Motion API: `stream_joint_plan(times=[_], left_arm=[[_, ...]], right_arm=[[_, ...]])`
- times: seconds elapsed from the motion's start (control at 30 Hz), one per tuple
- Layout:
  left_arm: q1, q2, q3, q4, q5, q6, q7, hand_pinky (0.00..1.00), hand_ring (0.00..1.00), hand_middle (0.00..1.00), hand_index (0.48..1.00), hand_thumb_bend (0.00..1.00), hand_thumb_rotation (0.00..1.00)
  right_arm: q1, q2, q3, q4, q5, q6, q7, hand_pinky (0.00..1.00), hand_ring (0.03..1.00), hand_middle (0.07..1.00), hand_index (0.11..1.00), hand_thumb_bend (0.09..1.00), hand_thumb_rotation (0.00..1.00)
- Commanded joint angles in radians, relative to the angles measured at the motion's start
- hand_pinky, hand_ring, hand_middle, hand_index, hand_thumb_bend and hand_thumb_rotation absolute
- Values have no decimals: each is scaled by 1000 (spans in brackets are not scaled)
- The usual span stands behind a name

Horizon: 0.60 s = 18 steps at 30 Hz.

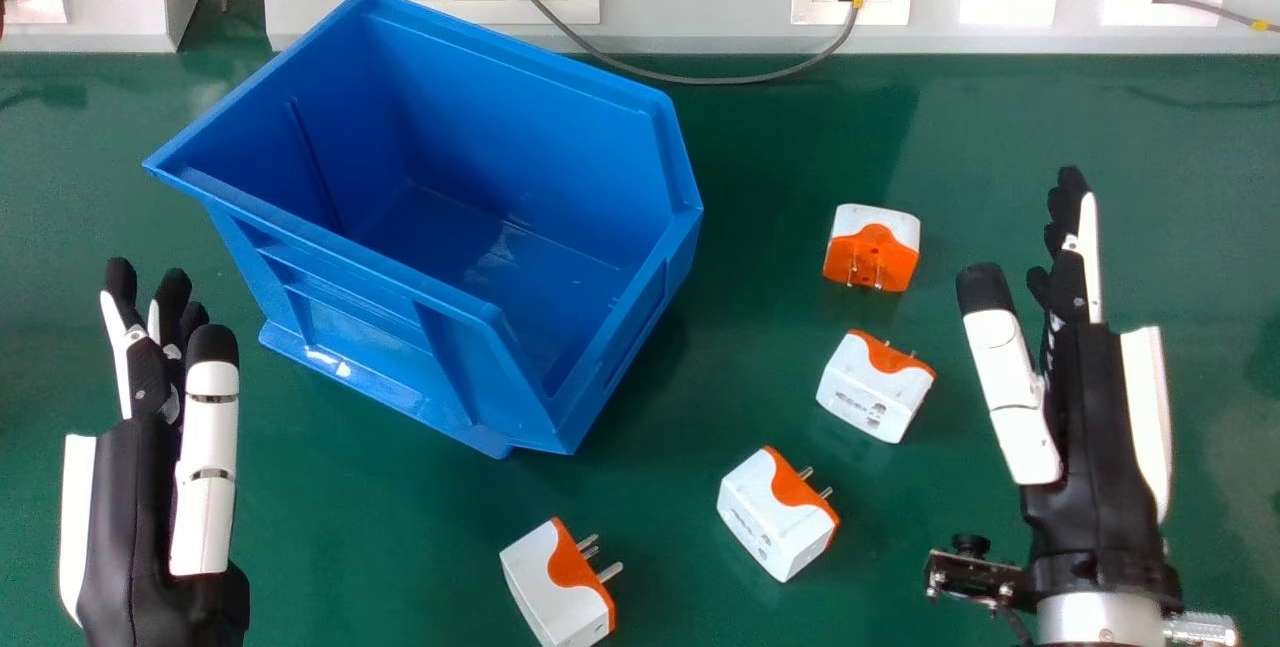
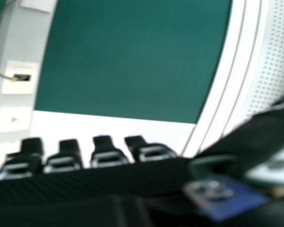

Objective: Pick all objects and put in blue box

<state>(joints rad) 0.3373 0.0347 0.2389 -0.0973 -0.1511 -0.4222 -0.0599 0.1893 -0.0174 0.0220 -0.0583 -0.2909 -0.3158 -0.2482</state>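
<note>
Box (image 1: 500, 117): blue hard plastic, smooth, open-topped, angled walls, ribbed outer side. Table (image 1: 400, 557): green, flat, slightly shiny. Four plug adapters, white plastic blocks with curved orange ends and metal pins, all on the table outside the box. Farthest adapter (image 1: 872, 249) is right of the box, orange pin side facing the robot; second adapter (image 1: 868, 392) also right of the box, slotted white face showing. Third adapter (image 1: 765, 517) is nearer the robot than the box and to its right, pins pointing right; nearest adapter (image 1: 550, 582) is on the box's near side, pins right. Left hand (image 1: 130, 497) is near and left of the box, fingers straight, thumb apart, empty. Right hand (image 1: 1085, 447) is well right of the box, fingers extended, thumb spread away, empty.
</note>
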Motion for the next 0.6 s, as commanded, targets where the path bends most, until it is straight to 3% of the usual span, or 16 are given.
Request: stream_joint_plan(times=[0.0,0.1,0.23,0.37,0.47,0.57], left_arm=[[-8,18,14,-18,-7,-10,-5,1000,1000,1000,1000,396,830],[-5,24,22,-27,-13,-4,-6,1000,1000,1000,1000,312,872],[6,30,34,-52,-6,17,3,1000,1000,1000,1000,240,910],[8,37,42,-32,-5,-7,-7,1000,1000,1000,1000,236,930],[14,33,43,-39,0,-5,-5,1000,1000,1000,1000,215,946],[21,31,38,-51,-6,5,-12,1000,1000,1000,1000,217,924]], right_arm=[[-8,-3,-9,-16,-7,-14,-12,944,999,1000,986,474,1000],[-5,-2,-9,-19,-7,-9,-12,948,1000,1000,988,475,1000],[-3,2,-8,-19,-3,-9,-11,944,1000,1000,986,486,1000],[1,9,-6,-19,-4,-10,-14,945,998,1000,983,484,1000],[6,6,0,-17,-6,-16,-8,943,1000,1000,988,483,1000],[13,2,4,-18,-8,-19,-5,944,1000,1000,990,474,1000]])
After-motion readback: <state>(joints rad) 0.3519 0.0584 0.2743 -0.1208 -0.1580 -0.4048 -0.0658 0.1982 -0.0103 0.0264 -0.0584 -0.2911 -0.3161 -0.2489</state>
